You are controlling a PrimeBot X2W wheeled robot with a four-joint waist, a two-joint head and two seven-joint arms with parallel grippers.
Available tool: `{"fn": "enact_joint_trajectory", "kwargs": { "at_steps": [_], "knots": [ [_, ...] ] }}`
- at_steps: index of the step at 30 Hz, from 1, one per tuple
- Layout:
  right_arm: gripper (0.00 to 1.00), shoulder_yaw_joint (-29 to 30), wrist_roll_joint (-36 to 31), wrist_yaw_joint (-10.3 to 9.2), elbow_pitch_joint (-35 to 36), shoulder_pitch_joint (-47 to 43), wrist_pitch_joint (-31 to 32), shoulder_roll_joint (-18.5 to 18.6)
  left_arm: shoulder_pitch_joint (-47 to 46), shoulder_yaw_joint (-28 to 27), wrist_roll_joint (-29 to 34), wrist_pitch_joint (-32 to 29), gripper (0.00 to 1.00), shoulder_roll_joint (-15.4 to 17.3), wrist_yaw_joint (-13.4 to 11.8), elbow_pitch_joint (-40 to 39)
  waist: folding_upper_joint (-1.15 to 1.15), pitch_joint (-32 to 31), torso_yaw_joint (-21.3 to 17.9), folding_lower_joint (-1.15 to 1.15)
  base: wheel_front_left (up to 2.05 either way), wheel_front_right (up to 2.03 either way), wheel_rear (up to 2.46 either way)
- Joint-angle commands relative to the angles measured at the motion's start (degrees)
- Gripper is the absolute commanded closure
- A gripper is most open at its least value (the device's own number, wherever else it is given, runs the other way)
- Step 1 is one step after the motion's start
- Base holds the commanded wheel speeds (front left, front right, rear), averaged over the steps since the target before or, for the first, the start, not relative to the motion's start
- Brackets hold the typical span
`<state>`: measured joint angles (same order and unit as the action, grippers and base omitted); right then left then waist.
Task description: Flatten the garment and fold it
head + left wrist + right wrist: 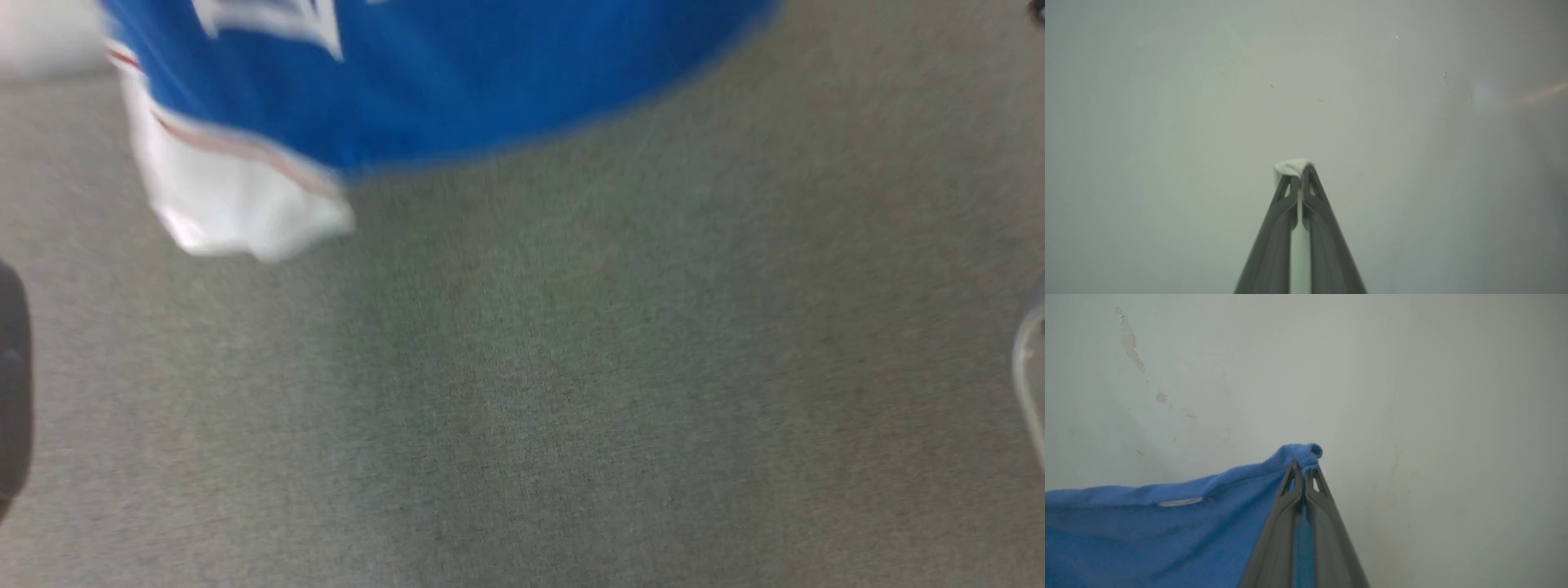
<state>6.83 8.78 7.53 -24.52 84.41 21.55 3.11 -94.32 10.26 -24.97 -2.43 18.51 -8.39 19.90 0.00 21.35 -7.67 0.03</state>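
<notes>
Left gripper (1301,173): fingers pressed together, pinching a scrap of white cloth at the tips, with pale wall (1167,102) behind.

Right gripper (1305,467): fingers pressed together, pinching a bunched blue edge of the garment (1147,535), which sags away to that view's left. One small white label (1180,502) sits near the hem.

Head view is blurred. The garment's blue body crosses the top of the frame, the sleeve (237,212) droops at upper left, and the grey surface (571,408) lies below.

Progress, as I judge it: held by two points and apparently lifted for spreading. It is not yet laid flat and no fold is made, so flattening and all folds remain.

Count: one garment, two grippers, one sleeve seen, one label.
</notes>
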Motion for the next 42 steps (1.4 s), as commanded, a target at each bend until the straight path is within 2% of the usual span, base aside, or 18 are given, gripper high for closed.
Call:
{"fn": "enact_joint_trajectory", "kwargs": {
  "at_steps": [1,9,17,22,27,30,36,39,42],
  "knots": [
    [1.00,0.4,-0.7,-0.04,-0.6,1.0,-0.8,-0.1,-0.9,0.1,0.6,1.0,1.00,0.0,0.7,0.7,0.00,10.3,-0.4,-0.03,0.00,0.00,0.00],
    [1.00,-0.1,-5.4,-0.04,-4.7,4.1,-8.0,1.2,-4.4,0.7,0.1,9.9,1.00,-0.6,5.4,6.7,0.00,15.6,1.4,-0.03,0.00,0.00,0.00],
    [1.00,-5.3,-3.2,-0.04,-9.9,-0.6,-13.9,4.9,4.4,0.4,-2.7,15.7,1.00,-1.5,10.0,8.9,0.00,15.9,2.9,-0.03,0.00,0.00,0.00],
    [1.00,-11.9,3.3,-0.04,-7.9,-6.9,-16.2,8.1,14.4,0.5,-4.5,16.6,1.00,-1.1,12.3,3.4,0.00,13.1,3.9,-0.03,0.00,0.00,0.00],
    [1.00,-16.2,11.7,-0.04,0.7,-17.8,-15.5,12.3,29.2,1.2,-6.3,15.5,1.00,1.1,13.4,-8.0,0.00,8.4,4.9,-0.03,0.00,0.00,0.00],
    [1.00,-15.6,16.0,-0.04,7.7,-26.8,-13.9,14.6,40.1,1.8,-7.5,12.9,1.00,2.5,12.7,-16.9,0.00,5.4,5.4,-0.03,0.00,0.00,0.00],
    [1.00,-9.8,20.5,-0.04,20.5,-45.4,-10.5,15.8,62.6,0.7,-10.5,7.4,1.00,5.3,7.9,-33.8,0.00,0.6,5.8,-0.03,0.00,0.00,0.00],
    [1.00,-7.7,20.8,-0.04,25.3,-53.9,-9.2,14.9,73.5,-0.1,-11.9,6.1,1.00,5.9,5.3,-39.0,0.00,-1.8,5.5,-0.03,0.00,0.00,0.00],
    [1.00,-6.5,21.3,-0.04,28.9,-61.9,-8.1,14.1,83.4,-0.1,-13.8,4.5,1.00,6.7,4.2,-40.8,0.00,-4.3,5.7,-0.03,0.00,0.00,0.00]
  ]
}}
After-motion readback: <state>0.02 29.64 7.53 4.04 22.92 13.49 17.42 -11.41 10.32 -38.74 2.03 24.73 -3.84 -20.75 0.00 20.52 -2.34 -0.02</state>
